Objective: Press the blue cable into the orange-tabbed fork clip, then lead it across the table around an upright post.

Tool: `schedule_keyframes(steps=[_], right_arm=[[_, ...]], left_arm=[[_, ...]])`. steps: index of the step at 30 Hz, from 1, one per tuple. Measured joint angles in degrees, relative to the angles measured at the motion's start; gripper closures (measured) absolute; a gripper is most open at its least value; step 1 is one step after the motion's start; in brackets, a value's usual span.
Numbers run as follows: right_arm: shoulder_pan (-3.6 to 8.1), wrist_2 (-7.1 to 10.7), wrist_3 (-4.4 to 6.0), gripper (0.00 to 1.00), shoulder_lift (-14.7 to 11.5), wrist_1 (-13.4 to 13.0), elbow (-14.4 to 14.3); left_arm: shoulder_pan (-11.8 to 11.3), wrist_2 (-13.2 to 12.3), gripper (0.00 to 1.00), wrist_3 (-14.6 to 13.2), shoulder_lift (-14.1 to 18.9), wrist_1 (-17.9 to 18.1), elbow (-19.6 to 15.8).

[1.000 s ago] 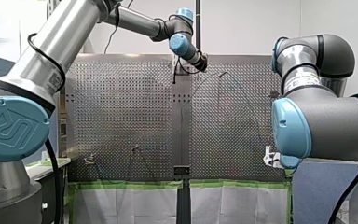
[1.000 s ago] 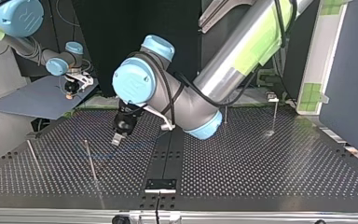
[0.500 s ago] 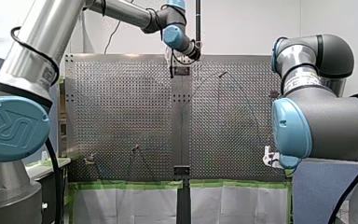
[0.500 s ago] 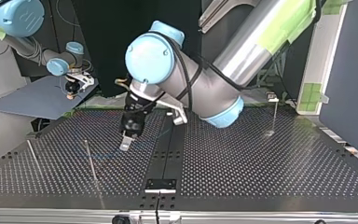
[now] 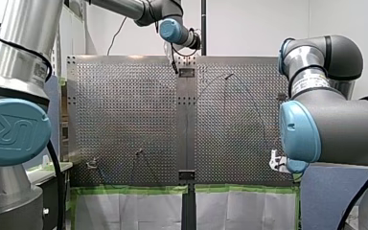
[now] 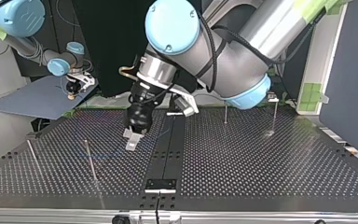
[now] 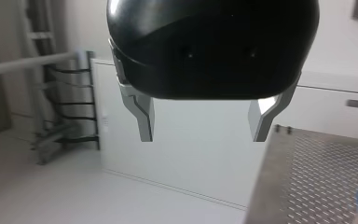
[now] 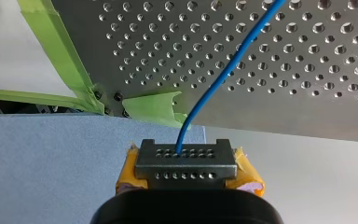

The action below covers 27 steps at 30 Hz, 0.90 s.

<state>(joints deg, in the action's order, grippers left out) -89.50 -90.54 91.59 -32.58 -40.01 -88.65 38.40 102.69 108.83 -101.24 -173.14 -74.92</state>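
Note:
The blue cable [image 8: 223, 77] runs from my right gripper [image 8: 185, 161] out over the perforated table [image 8: 307, 70]; the gripper's yellow-padded fingers are shut on its end. In the top view my right gripper [image 6: 74, 86] hangs past the table's far left corner. A faint stretch of the blue cable [image 6: 105, 151] lies by an upright post [image 6: 91, 161]. My left gripper [image 6: 131, 140] hovers over the table left of the centre strip. In its wrist view my left gripper [image 7: 204, 126] is open with nothing between its metal fingers [image 7: 144, 119]. I cannot make out an orange-tabbed clip.
More upright posts stand at the top view's near left [image 6: 32, 156] and far right [image 6: 225, 114], [image 6: 274, 114]. A black strip [image 6: 168, 149] divides the table. Green tape [image 8: 60, 60] lines the table's edge. A grey sheet [image 6: 32, 100] lies beyond the far left corner.
My left arm has swung its gripper rightwards and nearer in the top view, toward the centre strip, staying open. My right arm and the cable end have not moved.

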Motion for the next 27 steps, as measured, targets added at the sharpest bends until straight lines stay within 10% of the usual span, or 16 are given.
schedule_keyframes(steps=[16,27], right_arm=[[-0.14,-0.28,-1.78,1.0,-0.1,2.6,1.1],[-0.56,-0.08,-2.11,1.0,-0.1,3.7,1.3]], left_arm=[[-0.6,0.4,0.0,4.2,6.0,8.9,-8.9],[-1.8,5.6,0.0,6.0,5.2,14.9,-14.9]])
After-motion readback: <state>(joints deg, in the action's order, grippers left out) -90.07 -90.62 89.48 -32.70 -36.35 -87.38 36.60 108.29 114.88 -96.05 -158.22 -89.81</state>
